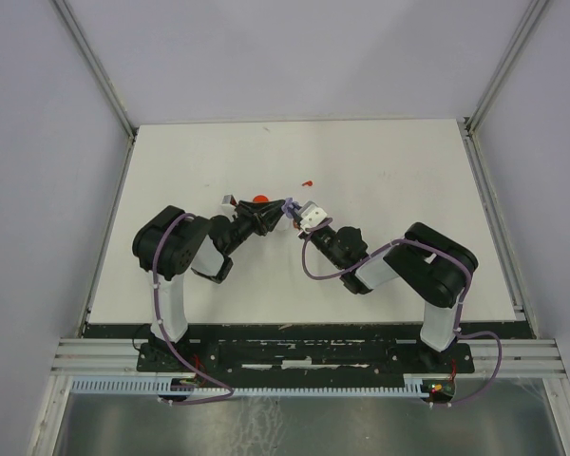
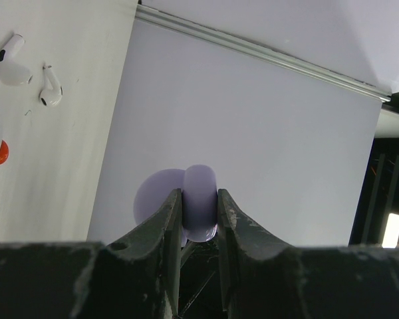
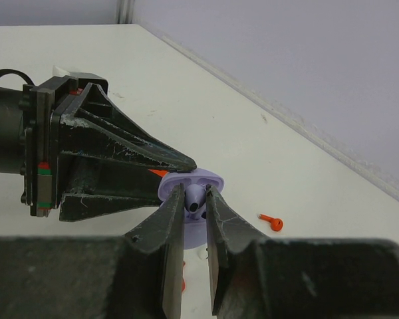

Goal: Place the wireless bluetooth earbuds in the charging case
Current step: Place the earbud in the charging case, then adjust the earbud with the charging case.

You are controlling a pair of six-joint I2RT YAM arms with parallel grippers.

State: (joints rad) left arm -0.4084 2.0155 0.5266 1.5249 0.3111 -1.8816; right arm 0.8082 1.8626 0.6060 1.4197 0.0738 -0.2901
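Work area: a white table (image 1: 408, 190). Both arms meet above its middle, and all positions below are given from the case (image 3: 213, 179).

1. Left gripper (image 2: 199, 207): its jaws are clamped on the lavender case and hold it clear of the table. The rounded body sits between the pads, and a round lavender part, probably the lid, shows behind it.
2. Right gripper (image 3: 195, 193): its jaws are clamped on the lavender earbud (image 3: 196, 201), directly in front of the case and at its open face. Whether the stem has entered a socket cannot be told.
3. Remaining parts:
   - A red disc (image 1: 259, 199) lies on the table just beside the case.
   - Two white earbuds (image 2: 13, 58) lie on the table well off to one side of the case.
   - A red earbud (image 3: 273, 222) lies on the table beyond the case.

Step in hand, as judged: seat the lavender earbud.

- Hold the case steady, since any tilt moves the socket.
- Line the stem up with the socket axis before pushing.
- Advance slowly and straight.
- Open the right jaws only once the earbud sits flush.
- The black finger of the left gripper lies close alongside. Withdraw along the entry line to avoid striking it.
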